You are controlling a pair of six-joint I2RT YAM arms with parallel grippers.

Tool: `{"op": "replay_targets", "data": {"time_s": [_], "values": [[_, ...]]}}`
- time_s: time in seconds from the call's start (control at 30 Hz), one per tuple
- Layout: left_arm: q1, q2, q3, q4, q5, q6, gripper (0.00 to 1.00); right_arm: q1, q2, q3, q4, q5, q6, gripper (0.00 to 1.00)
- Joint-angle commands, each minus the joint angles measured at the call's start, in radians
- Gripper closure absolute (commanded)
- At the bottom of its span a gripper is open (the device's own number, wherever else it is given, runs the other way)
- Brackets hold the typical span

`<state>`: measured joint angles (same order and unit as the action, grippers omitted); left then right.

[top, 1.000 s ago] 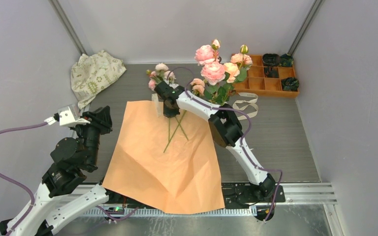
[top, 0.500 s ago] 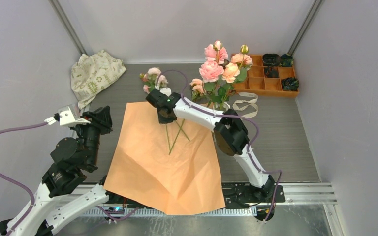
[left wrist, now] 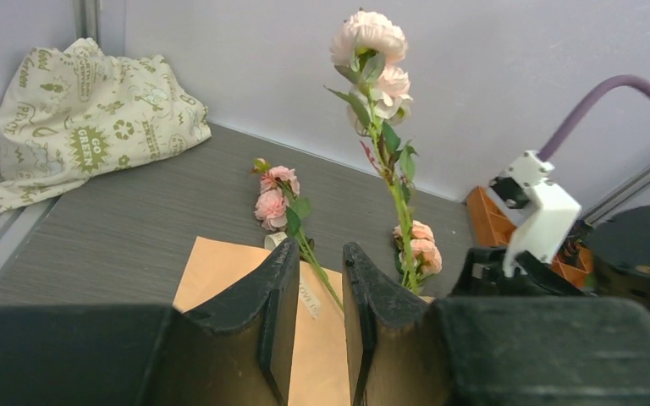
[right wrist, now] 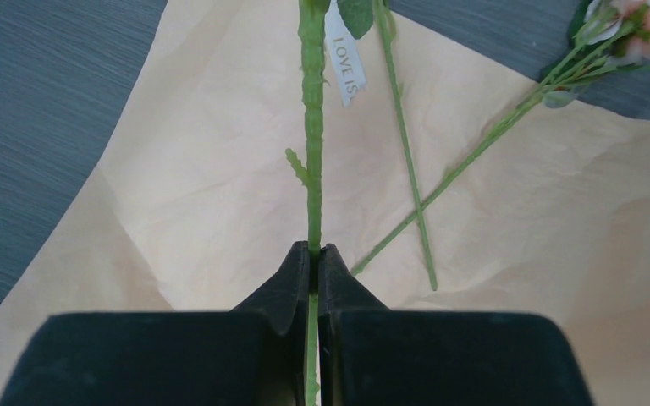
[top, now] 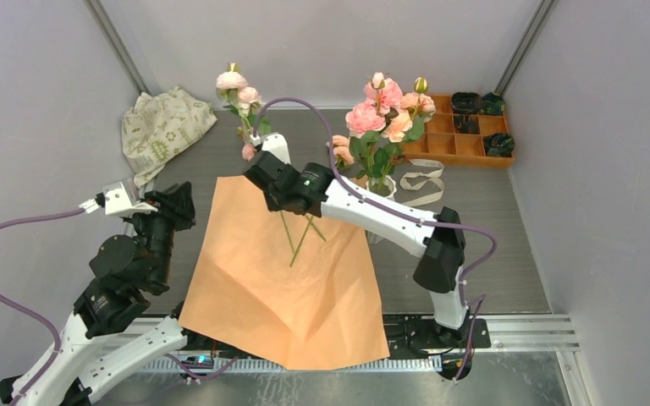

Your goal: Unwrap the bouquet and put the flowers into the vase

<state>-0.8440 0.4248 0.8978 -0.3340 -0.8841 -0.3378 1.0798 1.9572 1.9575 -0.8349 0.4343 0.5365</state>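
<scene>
Risen and swung leftward, the right fingers (right wrist: 292, 275) grip one pink-flowered stem (left wrist: 393, 186) upright above the orange paper (top: 262, 288), apparently ready to carry to the part-filled vase (top: 381, 186) on the worktop (top: 482, 237), while two stems (top: 292, 241) lie waiting and the left fingers (left wrist: 275, 292) hang slightly parted, empty.

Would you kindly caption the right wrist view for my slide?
Right gripper shut on a flower stem above the orange paper.
</scene>
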Motion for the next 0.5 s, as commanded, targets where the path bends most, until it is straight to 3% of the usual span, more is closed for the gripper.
{"op": "replay_targets", "data": {"time_s": [0.0, 0.2, 0.47], "values": [[-0.003, 0.02, 0.006, 0.038, 0.012, -0.014, 0.73, 0.026, -0.173, -0.021, 0.046, 0.14, -0.072, 0.99], [-0.003, 0.053, 0.004, 0.048, 0.035, -0.03, 0.73, 0.082, -0.38, -0.062, 0.106, 0.299, -0.193, 0.99], [-0.004, 0.115, 0.006, 0.059, 0.082, -0.065, 0.74, 0.123, -0.698, -0.381, 0.468, 0.549, -0.421, 0.99]]}}
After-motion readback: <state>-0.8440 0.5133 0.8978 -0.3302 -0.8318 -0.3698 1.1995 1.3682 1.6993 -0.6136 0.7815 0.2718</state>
